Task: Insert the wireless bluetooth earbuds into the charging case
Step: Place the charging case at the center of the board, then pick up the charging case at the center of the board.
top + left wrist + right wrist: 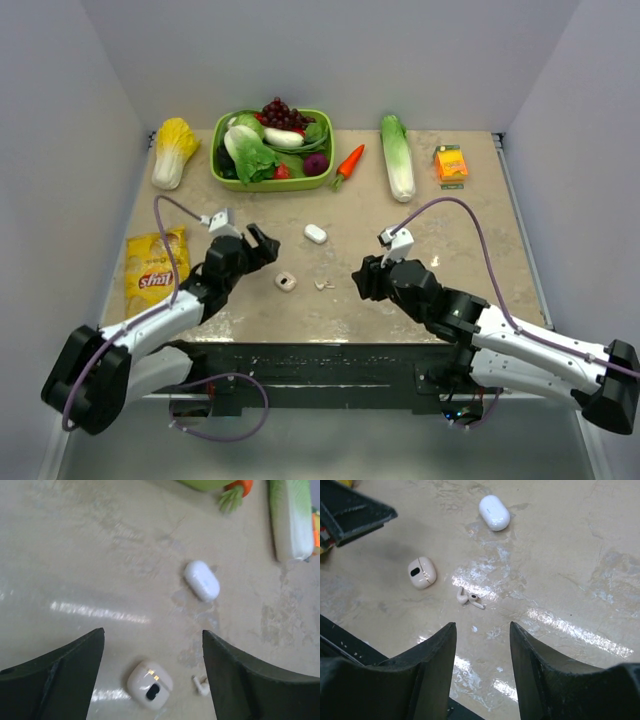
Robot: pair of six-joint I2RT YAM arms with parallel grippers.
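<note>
The earbuds [470, 599] lie on the counter [570, 555] beside the charging case [422, 572], outside it; the left fingers [75, 665] and right fingers [430, 665] stand released, empty.

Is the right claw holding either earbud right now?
No, both earbuds lie on the table ahead of the empty, open right claw.

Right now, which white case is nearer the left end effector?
The squarish case with the dark spot, just ahead of it; the plain oval case lies farther out.
</note>
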